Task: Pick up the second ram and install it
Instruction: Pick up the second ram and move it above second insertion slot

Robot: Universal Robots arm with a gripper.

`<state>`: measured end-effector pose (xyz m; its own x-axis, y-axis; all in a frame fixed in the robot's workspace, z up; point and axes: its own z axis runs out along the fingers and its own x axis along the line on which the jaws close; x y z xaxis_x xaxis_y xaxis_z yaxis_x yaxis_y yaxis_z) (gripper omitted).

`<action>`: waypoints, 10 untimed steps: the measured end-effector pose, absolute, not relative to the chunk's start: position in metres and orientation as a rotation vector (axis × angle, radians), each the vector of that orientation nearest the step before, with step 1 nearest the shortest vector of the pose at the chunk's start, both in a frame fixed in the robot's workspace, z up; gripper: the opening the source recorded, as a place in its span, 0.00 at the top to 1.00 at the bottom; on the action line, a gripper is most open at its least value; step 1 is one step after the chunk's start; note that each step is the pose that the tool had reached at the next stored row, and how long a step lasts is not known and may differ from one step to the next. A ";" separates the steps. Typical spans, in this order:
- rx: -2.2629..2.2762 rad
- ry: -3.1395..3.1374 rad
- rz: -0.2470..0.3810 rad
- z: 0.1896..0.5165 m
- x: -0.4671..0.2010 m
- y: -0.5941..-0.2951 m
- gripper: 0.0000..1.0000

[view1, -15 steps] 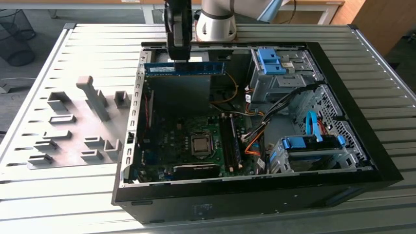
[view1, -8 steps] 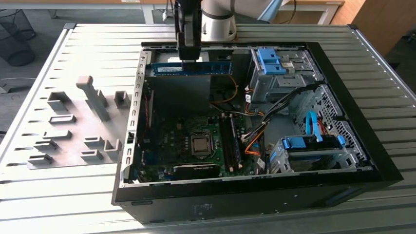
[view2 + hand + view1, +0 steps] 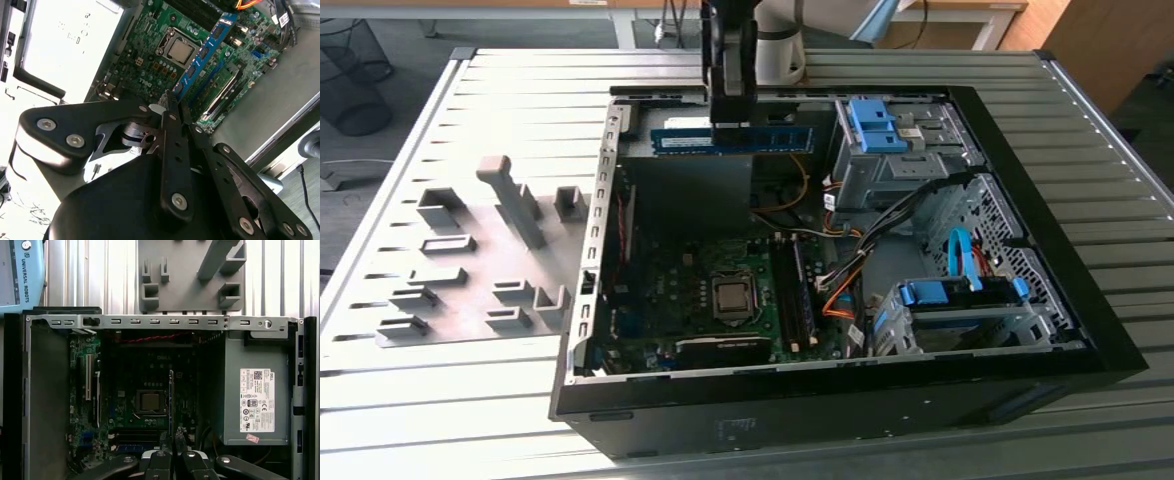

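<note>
The second ram (image 3: 767, 140) is a long blue stick with black chips. It hangs level above the far end of the open computer case (image 3: 587, 300), near the back wall. My gripper (image 3: 727, 122) comes down from above and is shut on its upper edge near the middle. In the second wrist view the ram (image 3: 202, 55) runs away from the closed fingertips (image 3: 172, 102) over the motherboard (image 3: 150, 55). In the first wrist view the ram (image 3: 171, 400) shows edge-on as a thin line above the gripper (image 3: 175, 437). The memory slots (image 3: 794, 290) lie beside the processor (image 3: 734, 297), well below the stick.
A grey holder tray (image 3: 467, 270) with upright blocks lies on the slatted table at the exterior view's left. Inside the case are drive cages with blue clips (image 3: 874, 125) (image 3: 961, 295), orange cables (image 3: 841, 290) and a power supply (image 3: 255, 405). A green board (image 3: 220, 92) stands in one slot.
</note>
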<state>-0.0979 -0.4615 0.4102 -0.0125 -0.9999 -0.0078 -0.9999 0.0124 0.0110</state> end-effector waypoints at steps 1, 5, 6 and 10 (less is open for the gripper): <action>2.206 -2.234 -0.021 0.410 -0.096 -0.462 0.86; 2.206 -2.234 -0.021 0.410 -0.091 -0.462 0.86; 2.206 -2.234 -0.021 0.410 -0.089 -0.462 0.86; 2.206 -2.234 -0.021 0.410 -0.083 -0.462 0.86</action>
